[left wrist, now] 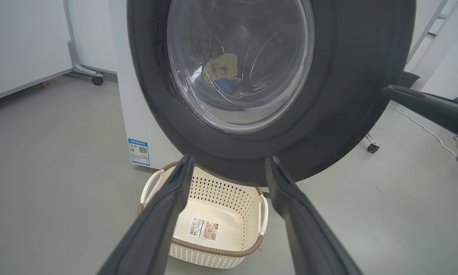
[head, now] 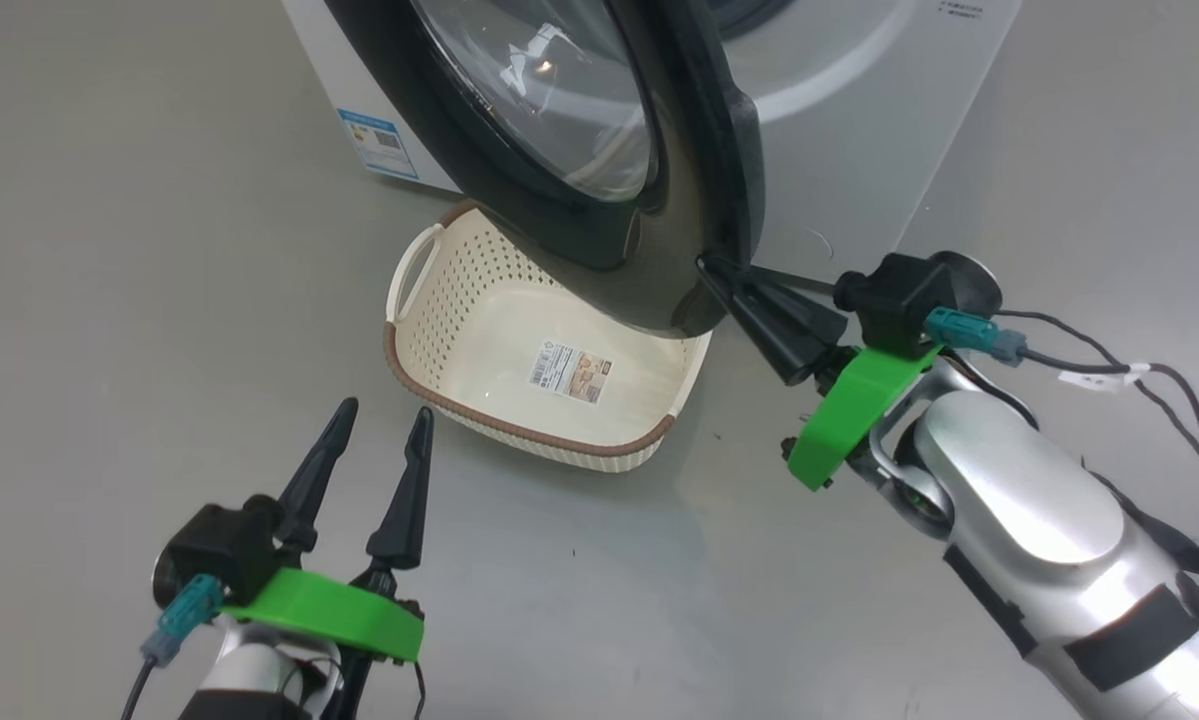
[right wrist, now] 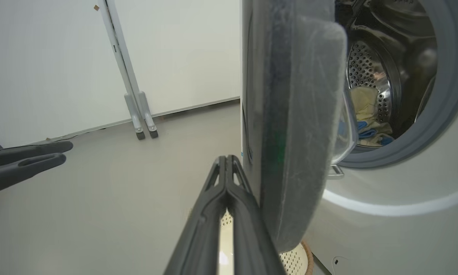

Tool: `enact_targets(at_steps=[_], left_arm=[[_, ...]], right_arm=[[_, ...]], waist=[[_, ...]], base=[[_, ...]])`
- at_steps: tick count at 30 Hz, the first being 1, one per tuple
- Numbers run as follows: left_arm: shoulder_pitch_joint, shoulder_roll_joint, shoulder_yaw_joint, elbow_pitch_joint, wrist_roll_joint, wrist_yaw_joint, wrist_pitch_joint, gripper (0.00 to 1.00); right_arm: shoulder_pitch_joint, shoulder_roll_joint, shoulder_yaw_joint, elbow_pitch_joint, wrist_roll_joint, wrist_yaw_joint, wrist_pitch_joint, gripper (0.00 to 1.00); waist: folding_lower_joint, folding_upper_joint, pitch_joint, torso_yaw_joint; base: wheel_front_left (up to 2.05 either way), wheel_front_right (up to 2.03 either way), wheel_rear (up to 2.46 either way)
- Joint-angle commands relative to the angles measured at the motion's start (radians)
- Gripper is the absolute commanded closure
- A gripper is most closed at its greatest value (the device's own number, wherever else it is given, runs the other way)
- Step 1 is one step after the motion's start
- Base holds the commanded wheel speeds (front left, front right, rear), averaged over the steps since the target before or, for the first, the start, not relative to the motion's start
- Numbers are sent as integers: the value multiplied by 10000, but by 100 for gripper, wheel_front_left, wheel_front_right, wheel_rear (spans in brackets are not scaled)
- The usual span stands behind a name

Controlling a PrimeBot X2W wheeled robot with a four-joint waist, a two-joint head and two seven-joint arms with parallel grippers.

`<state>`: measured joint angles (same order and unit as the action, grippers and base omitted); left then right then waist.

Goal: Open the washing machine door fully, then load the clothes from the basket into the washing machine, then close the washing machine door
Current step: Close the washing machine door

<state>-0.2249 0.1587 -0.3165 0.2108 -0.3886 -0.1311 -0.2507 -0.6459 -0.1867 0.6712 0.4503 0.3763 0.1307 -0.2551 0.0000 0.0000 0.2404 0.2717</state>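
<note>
Now, right gripper [head: 711, 268] — clenched, empty — should push the door [head: 559, 120] steadily shut by its rim; left gripper [head: 386, 410] idles released.

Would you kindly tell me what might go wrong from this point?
1. The shut right gripper meets the glossy edge of the washing machine door with only its tips, so they could slip off.
2. The basket sits partly under the door, whose lower rim hangs close above it and might clip it.
3. The clothes lie low near the grey seal, so fabric might get pinched.
</note>
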Motion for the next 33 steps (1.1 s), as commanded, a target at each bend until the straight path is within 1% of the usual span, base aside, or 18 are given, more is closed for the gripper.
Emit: enact_targets(at_steps=[1,3,12,20,33], left_arm=[[-424,111,311,-333,28,4,-111,0],[-454,98,301,-338,22,4,-111,0],[-877,-52,203,-387,-30,4,-111,0],[-1314,-181,83,-446,-72,4,-111,0],[-1956,-404,-148,-498,-180,4,-111,0]], right_arm=[[-351,52,-148,-189,-88,0,-67,100],[-396,43,-221,-141,-133,0,-67,100],[-1162,-125,-1174,199,-511,0,-67,100],[-2124,-678,-1598,587,-784,0,-67,100],[-4088,-1491,-1710,1434,-1026,0,-67,100]], waist=[[0,0,142,44],[0,0,218,56],[0,0,1085,236],[0,0,1797,383],[0,0,2930,685]], base=[[0,0,0],[0,0,0],[0,0,0],[0,0,0],[0,0,0]])
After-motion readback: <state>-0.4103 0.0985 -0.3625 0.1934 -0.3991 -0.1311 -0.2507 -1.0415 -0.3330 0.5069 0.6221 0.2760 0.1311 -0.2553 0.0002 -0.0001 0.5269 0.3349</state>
